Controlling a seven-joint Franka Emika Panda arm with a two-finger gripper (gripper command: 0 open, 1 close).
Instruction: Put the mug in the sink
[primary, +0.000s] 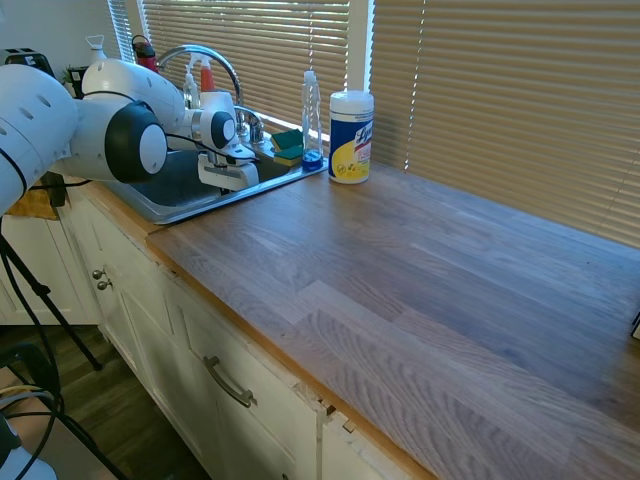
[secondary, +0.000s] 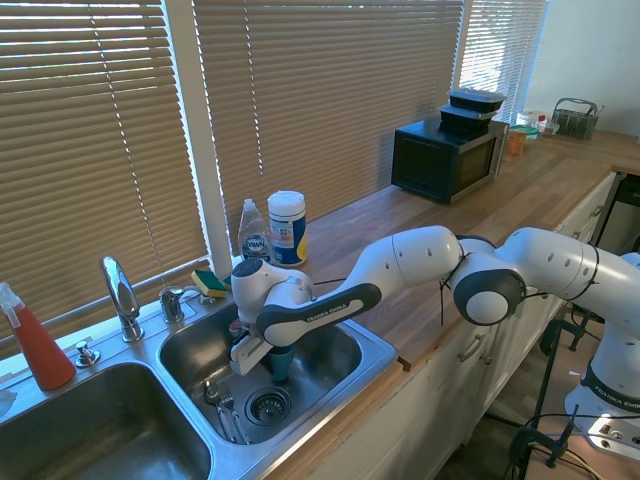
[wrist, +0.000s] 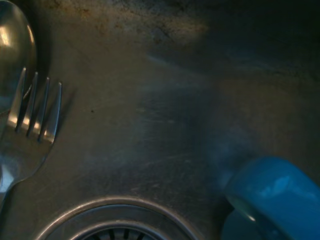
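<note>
In the sink (secondary: 370, 352) basin, a fork (wrist: 31, 125) and spoon (wrist: 14, 45) lay at the drain's (secondary: 268, 405) nine o'clock; the mug (secondary: 281, 360) stood at its twelve. The faucet (secondary: 120, 295) rose at ten, well apart. Bare steel lay toward three.

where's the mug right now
In the second exterior view the mug is inside the sink's right basin, under the tool, just above the drain and cutlery.
</note>
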